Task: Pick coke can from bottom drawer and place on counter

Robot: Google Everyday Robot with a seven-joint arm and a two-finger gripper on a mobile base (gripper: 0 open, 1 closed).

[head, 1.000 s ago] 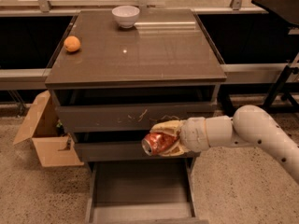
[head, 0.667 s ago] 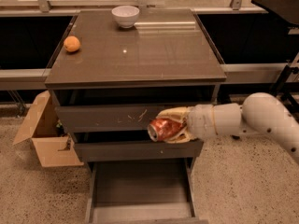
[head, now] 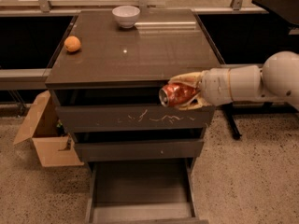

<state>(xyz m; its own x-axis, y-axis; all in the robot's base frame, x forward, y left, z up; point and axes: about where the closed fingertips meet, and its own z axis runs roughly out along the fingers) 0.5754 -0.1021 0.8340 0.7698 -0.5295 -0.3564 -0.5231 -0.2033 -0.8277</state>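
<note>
My gripper [head: 183, 94] reaches in from the right and is shut on the coke can [head: 175, 94], a red can with a silver end that lies sideways in the fingers. It hangs in front of the cabinet, level with the counter's front edge and near its right corner. The counter [head: 135, 50] is the wide glossy grey-brown top. The bottom drawer [head: 140, 190] stands pulled open below, and its flat grey floor is bare.
A white bowl [head: 126, 16] stands at the back of the counter and an orange [head: 72, 44] near its left edge. The scratched upper drawer [head: 135, 119] and the middle drawer are closed. An open cardboard box [head: 44, 134] sits on the floor to the left.
My gripper has risen with the coke can from the level of the middle drawer to the counter's front edge and moved a little to the right.
</note>
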